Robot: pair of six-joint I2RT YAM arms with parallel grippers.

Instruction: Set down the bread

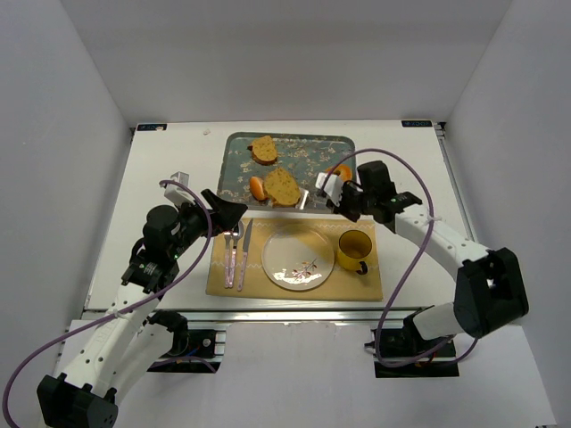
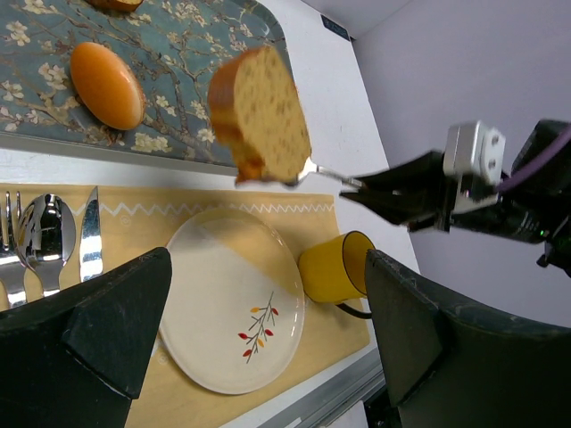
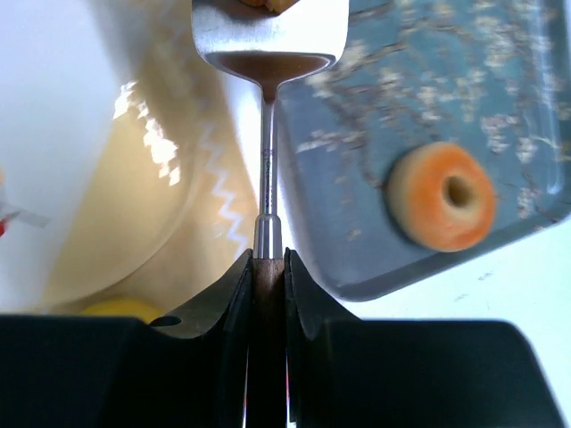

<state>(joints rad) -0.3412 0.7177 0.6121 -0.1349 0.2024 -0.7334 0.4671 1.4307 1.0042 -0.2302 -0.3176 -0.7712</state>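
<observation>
While the right gripper (image 1: 335,200) pinches the dark handle of a metal spatula (image 3: 267,134) tightly between its fingers (image 3: 227,299), the bread (image 1: 282,186) rests on the spatula's blade at the far end of the tool. Seen from above, the slice lies over the near part of the patterned tray (image 1: 236,143), just right of the orange roll (image 1: 257,187). The left wrist view shows the bread (image 2: 263,116) tilted up on edge, speckled crumb facing the camera and darker crust along its left side, raised clear of the tray's near rim. A second slice (image 1: 263,149) lies farther back on the tray. A glazed doughnut (image 3: 442,196) sits near the tray's right near corner, close beside the spatula's shaft.

Near side of the tray, a tan placemat (image 1: 366,285) on the white tabletop (image 1: 161,178) carries a fork (image 2: 9,236), a spoon (image 2: 40,234) and a knife (image 2: 89,234) at its left, a round plate (image 1: 298,257) with a leaf sprig at its centre, and a yellow mug (image 1: 354,250) just right of the plate.

The left gripper (image 1: 230,211) hangs over the placemat's far left corner, its fingers (image 2: 98,330) spread wide and holding nothing
</observation>
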